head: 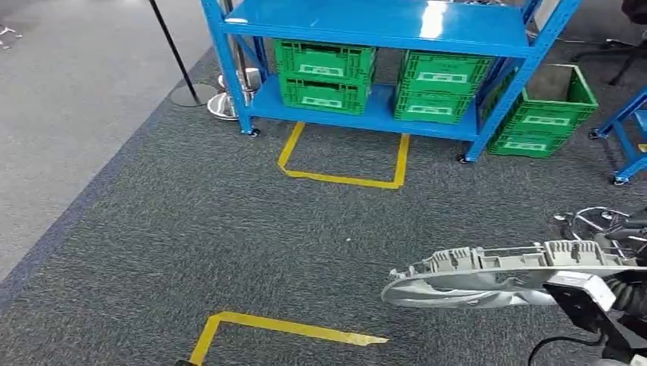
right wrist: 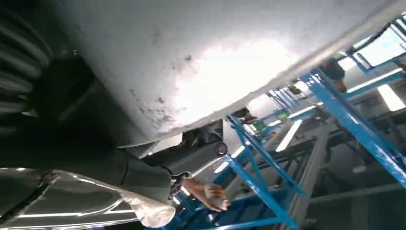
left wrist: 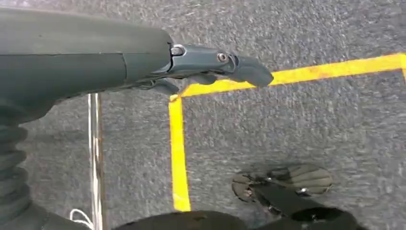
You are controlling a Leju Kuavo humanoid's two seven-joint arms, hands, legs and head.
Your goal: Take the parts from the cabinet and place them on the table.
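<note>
A long grey moulded plastic part [head: 488,274] with ribs along its top edge hangs level over the carpet at the lower right of the head view. My right hand [head: 622,293] grips it at its right end. In the right wrist view the part's pale, speckled underside [right wrist: 215,62] lies close across the picture, with my right hand [right wrist: 143,163] wrapped beneath it. My left hand [left wrist: 215,64] hangs over the floor holding nothing, its fingers stretched out above a corner of yellow tape [left wrist: 178,143].
Ahead stands a blue shelf rack [head: 366,23] with green crates [head: 324,72] on its low shelf and two more green crates stacked on the floor beside it. Yellow tape [head: 343,177] marks the carpet. A black pole stand [head: 187,84] is at the left. A person's hand [right wrist: 208,192] shows near blue racks.
</note>
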